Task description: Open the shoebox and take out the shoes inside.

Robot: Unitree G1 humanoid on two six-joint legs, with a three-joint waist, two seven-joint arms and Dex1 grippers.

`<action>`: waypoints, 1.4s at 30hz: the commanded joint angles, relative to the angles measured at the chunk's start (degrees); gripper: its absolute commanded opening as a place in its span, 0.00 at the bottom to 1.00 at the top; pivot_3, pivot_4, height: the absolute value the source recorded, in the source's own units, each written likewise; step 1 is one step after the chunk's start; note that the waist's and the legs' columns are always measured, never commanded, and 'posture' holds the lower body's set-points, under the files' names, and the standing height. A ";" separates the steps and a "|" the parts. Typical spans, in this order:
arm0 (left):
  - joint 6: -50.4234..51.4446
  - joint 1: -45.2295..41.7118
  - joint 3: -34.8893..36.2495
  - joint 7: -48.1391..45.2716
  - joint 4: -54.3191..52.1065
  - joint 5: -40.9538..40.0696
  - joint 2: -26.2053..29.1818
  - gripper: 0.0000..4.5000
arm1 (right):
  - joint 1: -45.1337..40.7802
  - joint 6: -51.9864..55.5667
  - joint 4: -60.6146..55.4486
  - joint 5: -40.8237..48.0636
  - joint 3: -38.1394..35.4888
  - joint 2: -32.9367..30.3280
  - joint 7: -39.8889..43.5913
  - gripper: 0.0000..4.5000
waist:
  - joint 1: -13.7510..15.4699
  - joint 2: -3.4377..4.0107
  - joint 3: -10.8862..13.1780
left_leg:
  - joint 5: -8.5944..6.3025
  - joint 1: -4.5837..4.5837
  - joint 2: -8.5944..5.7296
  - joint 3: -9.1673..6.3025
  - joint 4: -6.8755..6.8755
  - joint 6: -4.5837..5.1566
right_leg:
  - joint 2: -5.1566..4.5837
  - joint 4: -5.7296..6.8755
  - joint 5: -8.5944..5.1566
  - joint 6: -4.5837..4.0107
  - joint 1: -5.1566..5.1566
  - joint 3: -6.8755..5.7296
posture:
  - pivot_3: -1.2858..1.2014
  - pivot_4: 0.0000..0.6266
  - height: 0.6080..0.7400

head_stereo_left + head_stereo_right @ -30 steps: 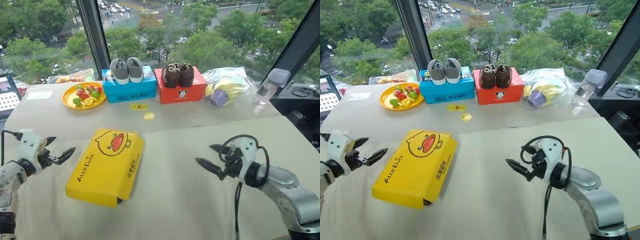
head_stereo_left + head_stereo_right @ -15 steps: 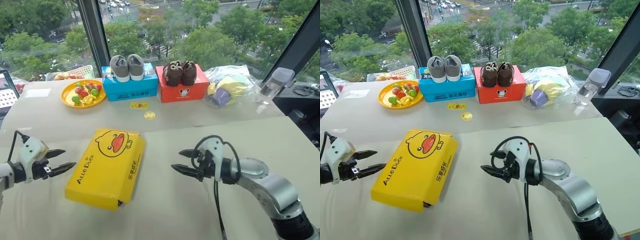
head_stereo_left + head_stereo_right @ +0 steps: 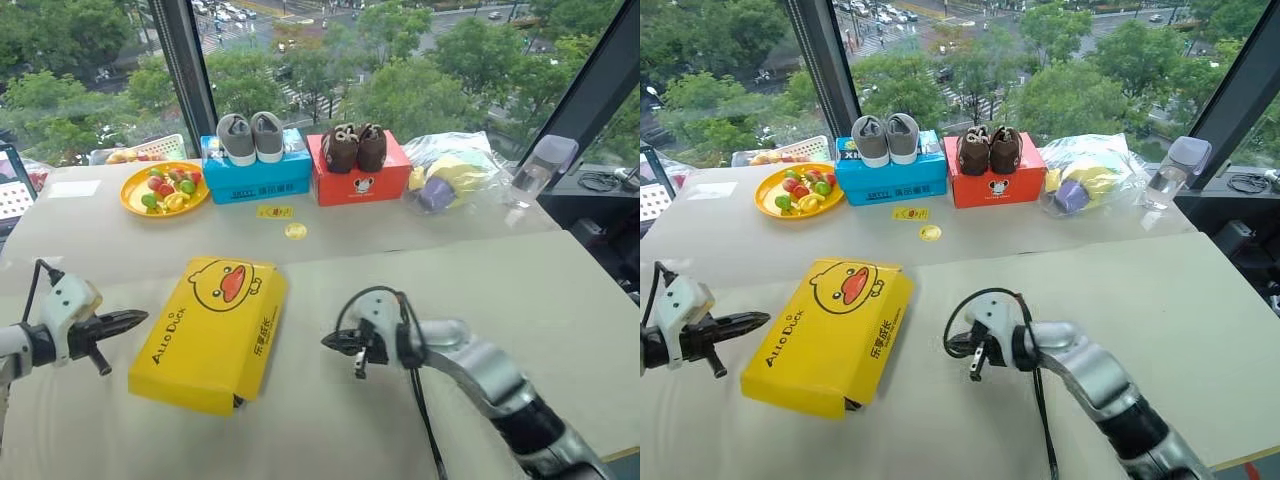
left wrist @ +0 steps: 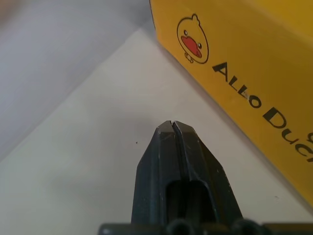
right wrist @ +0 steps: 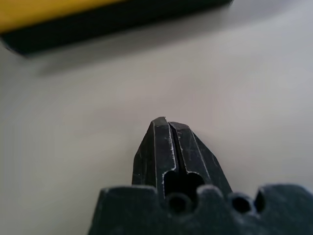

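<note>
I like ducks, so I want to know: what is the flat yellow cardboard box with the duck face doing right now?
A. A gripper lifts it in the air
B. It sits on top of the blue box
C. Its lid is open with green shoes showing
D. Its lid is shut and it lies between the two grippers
D: the yellow duck shoebox lies closed on the table, with the left gripper and the right gripper at either side, neither touching it.

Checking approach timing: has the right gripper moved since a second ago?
Yes. The right gripper has swung left across the table toward the shoebox, closing much of the gap, and its fingers have shut.
</note>
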 commanded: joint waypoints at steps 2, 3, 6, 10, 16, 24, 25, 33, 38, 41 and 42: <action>1.57 0.01 -2.94 -0.85 -6.07 0.17 -0.26 0.00 | -3.35 -4.47 6.88 -4.49 2.42 3.67 0.98 0.00 | 0.16 -0.16 -0.06 | 0.02 0.07 0.04 -0.03 0.00 0.00 | 0.03 0.12 0.01 -0.04 0.02 -0.06 | 0.52 0.24 0.93; 1.78 1.01 -4.12 -1.50 -8.07 0.56 0.01 0.00 | -4.01 -4.68 8.08 -5.02 2.29 4.65 0.67 0.00 | 0.13 -0.19 -0.06 | 0.04 0.12 0.06 -0.02 0.02 -0.04 | 0.01 0.37 0.00 -0.06 0.01 -0.03 | 0.52 0.24 0.93; 2.87 3.15 -5.98 -2.72 -12.72 0.65 0.44 0.00 | -4.83 -4.56 9.88 -5.78 1.41 6.62 -0.02 0.00 | 0.05 -0.18 -0.06 | 0.06 0.39 0.07 0.02 0.01 -0.07 | -0.02 0.64 -0.06 -0.14 0.04 0.15 | 0.52 0.24 0.93; 5.02 4.14 -7.40 -3.22 -18.36 -0.08 0.23 0.00 | -4.74 -3.67 9.60 -6.06 0.44 8.08 0.03 0.00 | 0.14 -0.16 -0.05 | 0.05 0.70 0.15 0.02 0.00 -0.06 | -0.01 0.68 -0.14 -0.25 0.31 0.15 | 0.52 0.24 0.93; 6.62 1.07 -11.22 -2.25 -23.16 -0.52 -2.76 0.00 | -4.17 -3.48 9.85 -7.20 -2.00 6.21 0.39 0.00 | 0.62 -0.12 -0.02 | 0.20 0.73 0.14 -0.02 0.00 -0.13 | 0.00 0.76 -0.12 -0.29 0.31 0.15 | 0.52 0.24 0.93; 5.14 -5.56 -18.33 -0.72 -20.82 3.22 -7.83 0.00 | -2.42 -0.95 6.24 -6.66 -9.79 -0.70 0.54 0.00 | 1.77 -0.12 0.00 | 0.20 0.66 0.01 -0.06 0.04 0.04 | -0.06 0.58 -0.11 -0.26 0.45 0.15 | 0.52 0.24 0.93; 4.51 -6.55 -19.16 -0.69 -19.80 3.91 -8.34 0.00 | -1.96 -0.52 5.50 -6.51 -10.56 -1.53 0.67 0.00 | 1.79 -0.11 0.01 | 0.20 0.65 0.02 -0.06 0.03 0.05 | -0.05 0.56 -0.11 -0.25 0.46 0.15 | 0.52 0.24 0.93; -1.68 -11.73 -19.84 -1.70 -10.46 6.73 -8.93 0.00 | 2.26 2.81 -0.69 -5.65 -13.85 -5.45 1.28 0.00 | 1.36 -0.10 0.02 | 0.13 0.63 0.00 -0.11 0.01 0.16 | -0.02 0.50 -0.13 -0.18 0.46 0.14 | 0.52 0.24 0.93; -2.95 -8.69 -13.51 -2.87 -8.07 3.24 -6.78 0.00 | 5.62 1.31 -4.14 -3.65 -14.15 -8.67 5.53 0.00 | 0.76 -0.13 0.04 | 0.10 0.62 0.03 -0.15 0.01 0.21 | -0.05 0.49 -0.15 -0.13 0.46 0.15 | 0.52 0.24 0.93; 1.56 -5.80 -8.70 -5.85 -9.28 -1.51 -3.77 0.00 | 7.16 -0.24 -5.28 -1.94 -14.30 -10.12 8.40 0.00 | 0.41 -0.13 0.04 | 0.08 0.63 0.05 -0.16 -0.01 0.24 | -0.05 0.47 -0.18 -0.09 0.46 0.14 | 0.52 0.24 0.93; 5.50 -3.49 -5.36 -8.65 -10.17 -4.98 -1.29 0.00 | 6.96 -0.65 -4.66 -0.91 -14.65 -10.06 9.48 0.00 | 0.41 -0.16 0.06 | 0.08 0.63 0.06 -0.16 -0.02 0.24 | -0.07 0.47 -0.19 -0.07 0.45 0.13 | 0.52 0.24 0.93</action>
